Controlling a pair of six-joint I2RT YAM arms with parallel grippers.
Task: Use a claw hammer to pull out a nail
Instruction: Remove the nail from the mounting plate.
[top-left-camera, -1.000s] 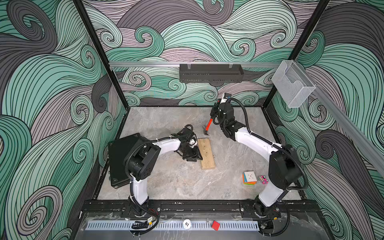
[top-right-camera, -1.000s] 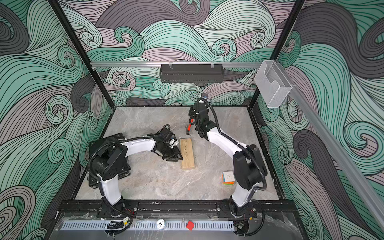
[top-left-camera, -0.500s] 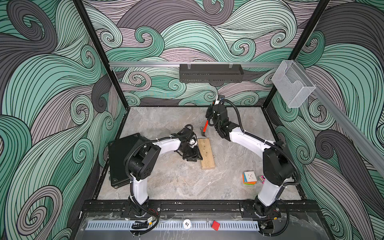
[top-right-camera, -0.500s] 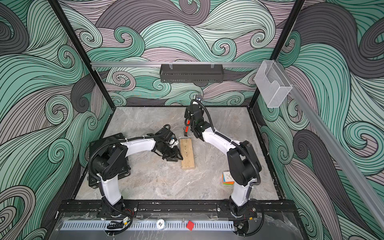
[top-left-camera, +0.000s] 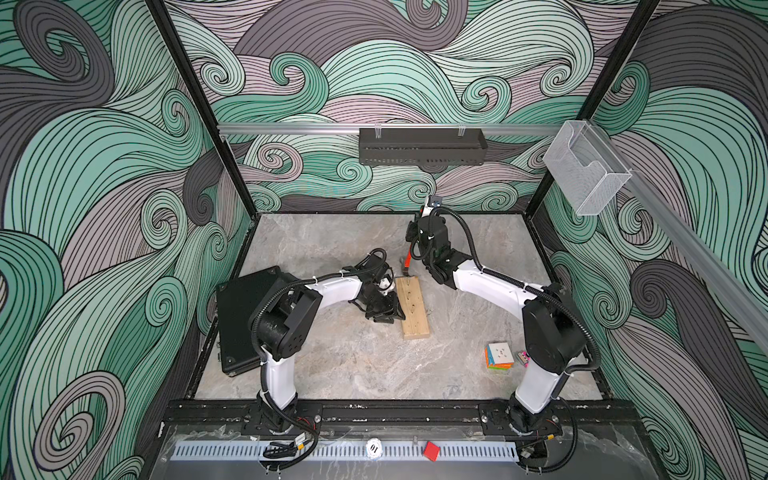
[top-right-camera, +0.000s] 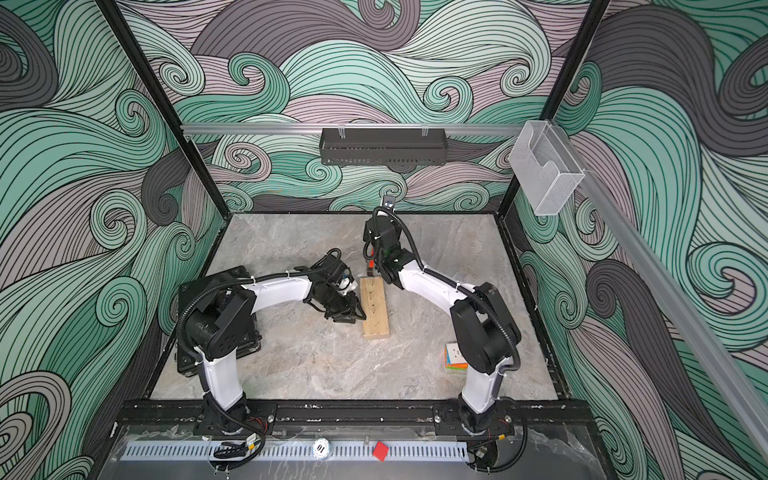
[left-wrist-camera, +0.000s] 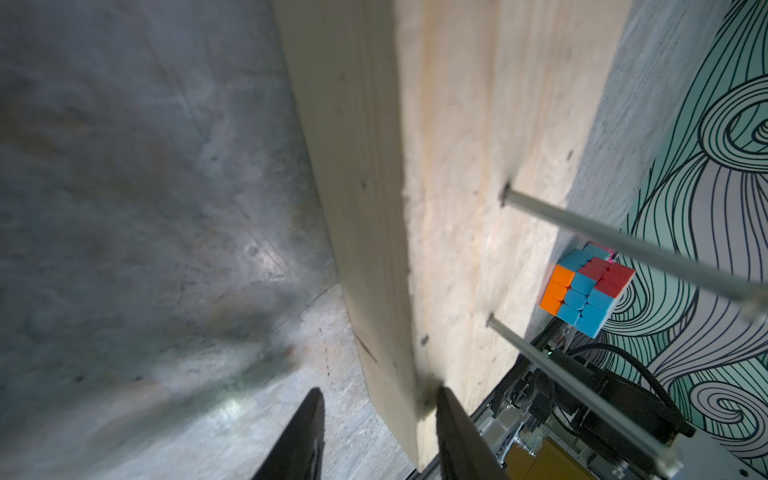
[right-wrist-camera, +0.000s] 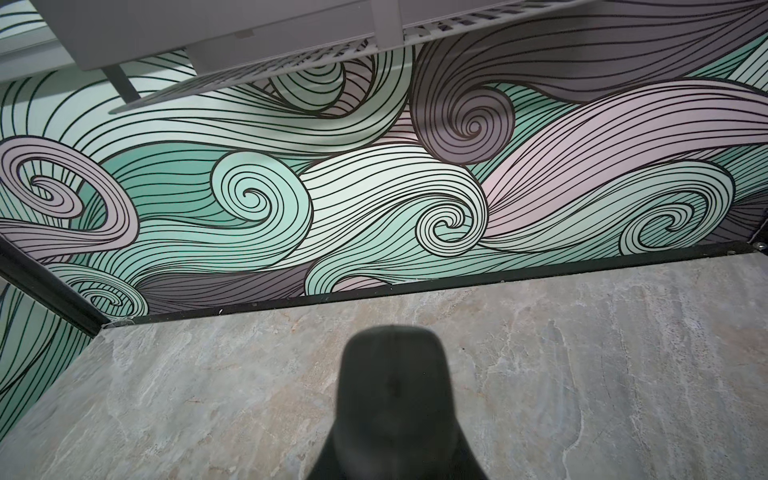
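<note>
A pale wooden block (top-left-camera: 412, 309) lies mid-table, in both top views, with two nails (left-wrist-camera: 623, 245) standing out of its top face. My left gripper (top-left-camera: 388, 311) is at the block's left edge. In the left wrist view its jaws (left-wrist-camera: 379, 392) stand open astride the block's (left-wrist-camera: 457, 166) long edge. One finger rests on the top face and the other stays off the side, over the table. My right gripper (top-left-camera: 417, 250) is shut on the claw hammer (top-left-camera: 407, 260). The orange shaft slopes down, and the grey head (top-left-camera: 402, 272) is by the block's far end. The black handle end (right-wrist-camera: 395, 395) sticks out past the right gripper (right-wrist-camera: 395, 465).
A colourful puzzle cube (top-left-camera: 500, 355) sits near the right arm's base. A black case (top-left-camera: 245, 316) lies at the table's left edge beside the left arm. A black shelf (top-left-camera: 422, 145) hangs on the back wall and a clear bin (top-left-camera: 586, 170) on the right rail.
My right arm has swung left and down with the hammer, bringing its head close to the block's far end. The left arm has stayed put.
</note>
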